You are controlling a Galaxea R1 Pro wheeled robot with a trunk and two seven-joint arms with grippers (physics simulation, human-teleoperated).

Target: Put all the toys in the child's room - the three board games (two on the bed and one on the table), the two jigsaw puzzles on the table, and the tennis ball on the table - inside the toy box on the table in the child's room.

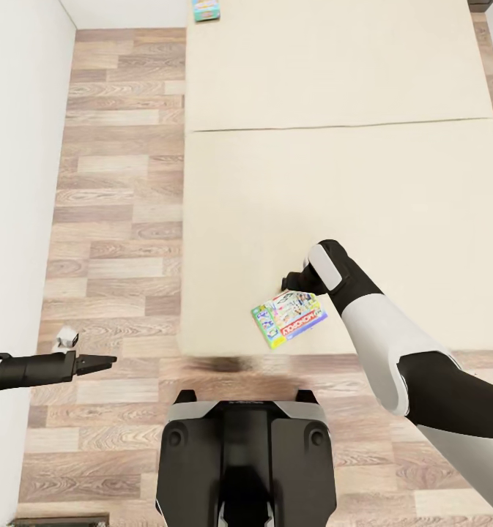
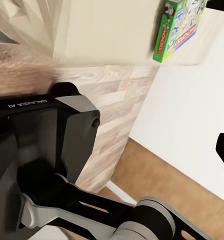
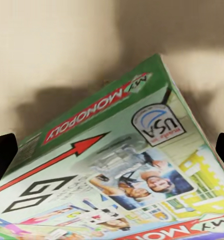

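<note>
Over the near edge of the beige bed, the right gripper is open at the Monopoly board game, which lies on the bed. A second game box lies at the bed's far end. The left gripper hovers over wood floor, jaws wide open, empty.

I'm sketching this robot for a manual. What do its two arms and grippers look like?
The right arm has smooth white shells with black joint sections and a grey-white panel near the wrist, ending in a black right gripper. The left arm is slim and black, carries a small pale grey block, and tapers into a dark pointed left gripper.
</note>
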